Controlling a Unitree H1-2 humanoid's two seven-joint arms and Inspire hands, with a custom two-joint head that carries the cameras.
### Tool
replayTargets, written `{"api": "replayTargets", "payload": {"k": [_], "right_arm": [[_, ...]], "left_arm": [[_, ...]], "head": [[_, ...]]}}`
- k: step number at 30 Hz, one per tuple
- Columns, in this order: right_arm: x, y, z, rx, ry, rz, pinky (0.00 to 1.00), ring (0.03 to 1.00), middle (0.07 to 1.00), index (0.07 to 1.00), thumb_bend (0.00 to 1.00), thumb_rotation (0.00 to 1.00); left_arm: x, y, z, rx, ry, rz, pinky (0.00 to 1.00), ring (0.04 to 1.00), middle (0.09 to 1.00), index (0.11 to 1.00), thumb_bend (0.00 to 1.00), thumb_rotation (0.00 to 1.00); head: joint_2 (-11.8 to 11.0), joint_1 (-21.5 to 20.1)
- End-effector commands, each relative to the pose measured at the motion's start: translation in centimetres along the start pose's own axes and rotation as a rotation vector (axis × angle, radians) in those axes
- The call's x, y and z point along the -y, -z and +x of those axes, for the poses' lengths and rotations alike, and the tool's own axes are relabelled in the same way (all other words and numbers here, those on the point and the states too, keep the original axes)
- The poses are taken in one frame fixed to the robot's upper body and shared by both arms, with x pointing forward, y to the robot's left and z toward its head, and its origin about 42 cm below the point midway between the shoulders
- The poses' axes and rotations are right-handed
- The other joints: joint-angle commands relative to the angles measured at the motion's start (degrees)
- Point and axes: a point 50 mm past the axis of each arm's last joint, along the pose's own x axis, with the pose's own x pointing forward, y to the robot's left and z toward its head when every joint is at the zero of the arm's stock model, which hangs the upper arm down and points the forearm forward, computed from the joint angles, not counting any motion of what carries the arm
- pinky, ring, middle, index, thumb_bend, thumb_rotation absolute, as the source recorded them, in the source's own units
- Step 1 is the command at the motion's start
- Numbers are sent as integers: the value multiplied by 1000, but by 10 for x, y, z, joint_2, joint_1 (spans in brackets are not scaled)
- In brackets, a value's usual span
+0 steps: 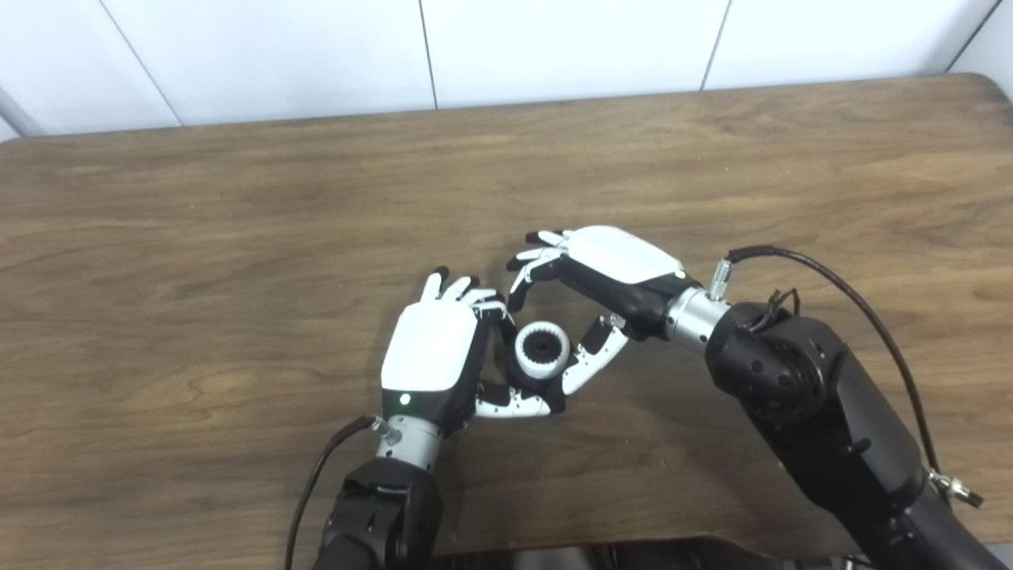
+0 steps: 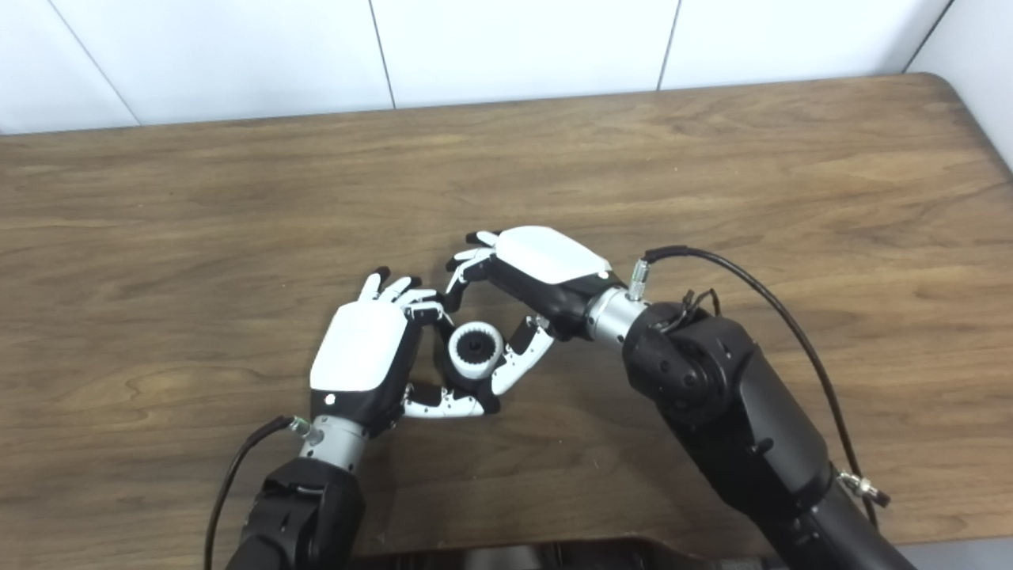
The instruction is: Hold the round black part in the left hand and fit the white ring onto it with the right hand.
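Between both hands, toothed white ring (image 1: 543,351)

Left hand (image 1: 434,356): glossy white back plate, black sides, small green light lit near wrist. Right hand (image 1: 613,273): same white plate over black body. Fingers (image 1: 589,360) built from white and black segments, black tips. Wrists formed by silver metal cuffs (image 1: 687,317). Forearms (image 1: 823,412) cased in matte black. Black cable (image 1: 851,301) looped from silver plug beside each wrist.
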Motion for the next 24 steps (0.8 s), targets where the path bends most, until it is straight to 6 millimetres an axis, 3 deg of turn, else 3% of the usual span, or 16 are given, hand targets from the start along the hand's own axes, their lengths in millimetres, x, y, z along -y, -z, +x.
{"api": "replayTargets", "payload": {"k": [1, 14, 24], "right_arm": [[14, -5, 3, 25, 34, -34, 1000, 988, 884, 660, 1000, 238], [27, 6, -3, -11, 70, -42, 1000, 994, 876, 647, 1000, 226], [37, 22, -23, -61, 137, -13, 1000, 981, 870, 657, 1000, 243]], "left_arm": [[3, -4, -2, 10, 29, -7, 1000, 898, 787, 484, 523, 56], [5, -2, -1, 5, 31, -13, 1000, 897, 786, 483, 524, 56], [5, 5, -1, 7, 11, -13, 1000, 886, 777, 484, 525, 56]], "head": [[0, 0], [-4, -6], [-7, -11]]}}
